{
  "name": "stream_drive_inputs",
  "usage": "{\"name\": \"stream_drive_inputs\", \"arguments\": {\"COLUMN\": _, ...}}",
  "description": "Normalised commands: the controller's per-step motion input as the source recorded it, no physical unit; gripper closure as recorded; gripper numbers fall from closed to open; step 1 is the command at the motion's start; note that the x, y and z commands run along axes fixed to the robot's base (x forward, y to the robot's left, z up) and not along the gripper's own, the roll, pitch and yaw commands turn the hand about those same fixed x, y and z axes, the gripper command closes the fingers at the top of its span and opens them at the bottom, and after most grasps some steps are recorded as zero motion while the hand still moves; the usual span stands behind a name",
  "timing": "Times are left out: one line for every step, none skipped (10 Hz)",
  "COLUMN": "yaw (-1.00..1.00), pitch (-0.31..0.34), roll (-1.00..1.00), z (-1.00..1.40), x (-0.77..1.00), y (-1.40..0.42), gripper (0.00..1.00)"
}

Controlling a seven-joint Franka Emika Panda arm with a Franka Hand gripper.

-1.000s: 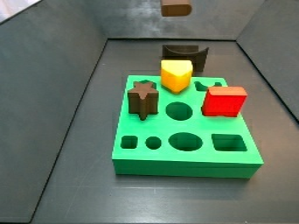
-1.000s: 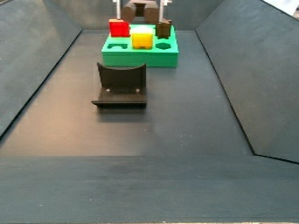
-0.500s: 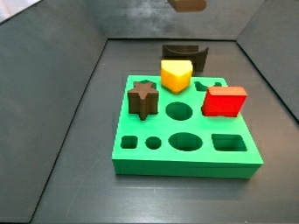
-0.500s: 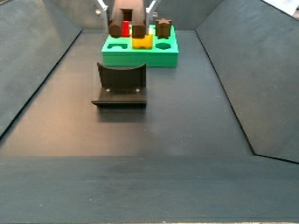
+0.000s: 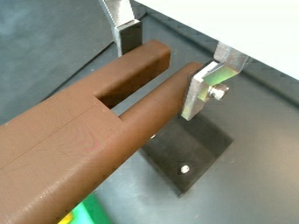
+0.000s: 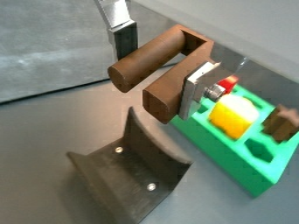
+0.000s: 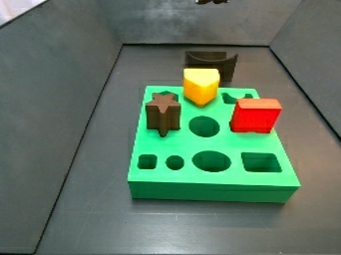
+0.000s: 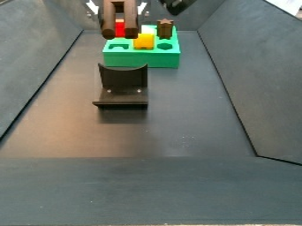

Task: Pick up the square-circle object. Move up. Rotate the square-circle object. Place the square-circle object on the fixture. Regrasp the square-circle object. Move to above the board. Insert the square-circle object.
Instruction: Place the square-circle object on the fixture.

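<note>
Gripper (image 6: 152, 61) is holding the square-circle object (image 6: 158, 59) between its jaws, raised well above the fixture (image 8: 120, 85), as a side view shows. Judged step: moving up or rotating, ahead of placing. Next move calls for turning the peg and lowering it into the fixture's scooped notch. The dark surface (image 8: 154, 141) is lying bare around the fixture; grey walls are enclosing it, with the board (image 7: 213, 149) at one end.

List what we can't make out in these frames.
- Tool: cut off by the top edge in a side view; only a scrap of the square-circle object shows.
- Fixture: lower part hidden behind the yellow block and the board.
- Far board holes: too small in a side view.
</note>
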Motion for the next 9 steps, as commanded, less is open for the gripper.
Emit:
{"name": "stream_drive_inputs", "arguments": {"yaw": -0.09, "pitch": 0.155, "roll": -0.52, "z": -0.01, "x": 0.08, "y": 0.05, "gripper": 1.0}}
{"name": "stream_drive_inputs", "arguments": {"yaw": -0.1, "pitch": 0.13, "roll": -0.35, "z": -0.01, "x": 0.07, "y": 0.04, "gripper": 1.0}}
{"name": "stream_drive_inputs", "arguments": {"yaw": -0.1, "pitch": 0.11, "roll": -0.24, "z": -0.01, "x": 0.08, "y": 0.03, "gripper": 1.0}}
{"name": "stream_drive_inputs", "arguments": {"yaw": -0.15, "pitch": 0.053, "roll": -1.0, "z": -1.0, "x": 0.1, "y": 0.06, "gripper": 1.0}}
{"name": "stream_drive_inputs", "arguments": {"yaw": -0.15, "pitch": 0.041, "roll": -1.0, "z": -1.0, "x": 0.11, "y": 0.07, "gripper": 1.0}}
{"name": "stream_drive_inputs", "arguments": {"yaw": -0.15, "pitch": 0.056, "roll": -1.0, "z": -1.0, "x": 0.12, "y": 0.07, "gripper": 1.0}}
{"name": "stream_drive_inputs", "arguments": {"yaw": -0.15, "pitch": 0.069, "roll": -1.0, "z": -1.0, "x": 0.13, "y": 0.08, "gripper": 1.0}}
{"name": "stream_drive_inputs", "arguments": {"yaw": -0.16, "pitch": 0.077, "roll": -1.0, "z": -1.0, "x": 0.14, "y": 0.08, "gripper": 1.0}}
{"name": "stream_drive_inputs", "arguments": {"yaw": -0.17, "pitch": 0.079, "roll": -1.0, "z": -1.0, "x": 0.15, "y": 0.09, "gripper": 1.0}}
